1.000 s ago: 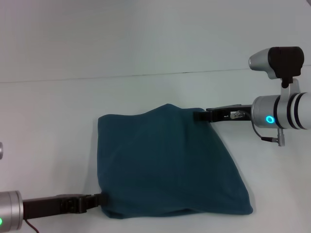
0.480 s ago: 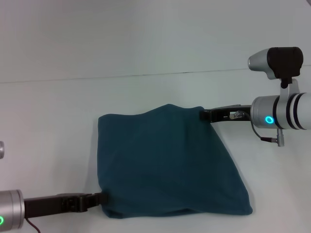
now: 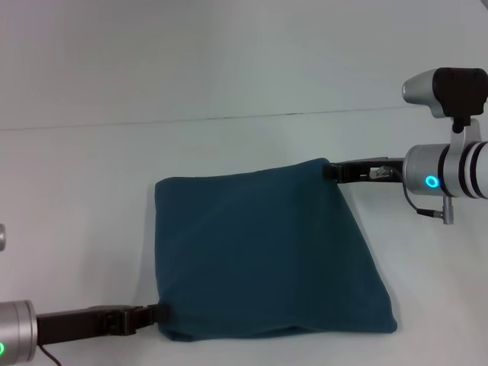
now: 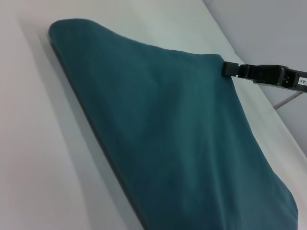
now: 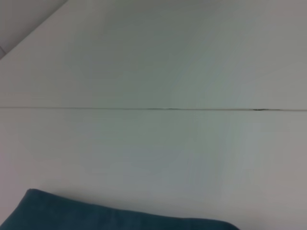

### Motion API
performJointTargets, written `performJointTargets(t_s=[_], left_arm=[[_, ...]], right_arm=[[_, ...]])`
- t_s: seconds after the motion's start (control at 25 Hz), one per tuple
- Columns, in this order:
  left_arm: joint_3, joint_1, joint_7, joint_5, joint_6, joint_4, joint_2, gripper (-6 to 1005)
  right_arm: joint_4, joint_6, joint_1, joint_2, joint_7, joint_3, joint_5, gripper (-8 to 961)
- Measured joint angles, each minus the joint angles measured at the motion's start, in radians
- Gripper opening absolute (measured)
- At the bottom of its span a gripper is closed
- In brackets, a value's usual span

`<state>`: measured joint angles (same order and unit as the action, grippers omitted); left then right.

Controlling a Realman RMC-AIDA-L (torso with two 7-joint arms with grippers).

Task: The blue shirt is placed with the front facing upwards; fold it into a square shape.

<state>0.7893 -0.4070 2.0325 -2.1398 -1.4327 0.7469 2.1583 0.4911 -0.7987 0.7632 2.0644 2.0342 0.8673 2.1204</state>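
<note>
Pale white bench fills the head view, with a thin dark seam running across it toward twelve o'clock, and on it lies the large dark teal-blue cloth shirt, already folded into a thick, roughly four-sided packet whose plain side faces up. It sits a little toward six o'clock of the middle. The left claw reaches in from about eight o'clock and meets the packet's near corner; the right claw comes in from about two o'clock and meets the far corner at one o'clock. The right tip is closed on the fabric, pinching the cloth at its corner; the left tip is buried in or hidden by the fabric, so I cannot tell whether it is pinching the cloth or has let go. The outline is skewed: the edge from one o'clock runs out slanting to a point at five o'clock, so it reads as a lopsided quadrilateral, not a square. My judgement is that the risk lies there: if either claw draws away with fabric caught between its fingers, it could drag a corner, open the layers and worsen the slant; uneven pulls from opposite corners could also twist the stack. No lettering shows on the shirt, and the small white label on the right claw's arm in the left wrist view is too small to read.
</note>
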Motion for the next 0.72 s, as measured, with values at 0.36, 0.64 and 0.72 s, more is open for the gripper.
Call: performJointTargets(t_s=[0.36, 0.64, 0.72], left_arm=[[-0.002, 0.002, 0.0, 0.0, 0.0, 0.0, 0.0, 16], [-0.04, -0.006, 0.015, 0.0, -0.01, -0.009, -0.004, 18], [-0.059, -0.005, 0.018, -0.001, -0.01, -0.01, -0.006, 18]], right_arm=[[0.003, 0.007, 0.002, 0.003, -0.002, 0.007, 0.001, 6], [0.013, 0.007, 0.0, 0.008, -0.038, 0.01, 0.005, 68], [0.03, 0.004, -0.004, 0.009, -0.038, 0.009, 0.003, 110]])
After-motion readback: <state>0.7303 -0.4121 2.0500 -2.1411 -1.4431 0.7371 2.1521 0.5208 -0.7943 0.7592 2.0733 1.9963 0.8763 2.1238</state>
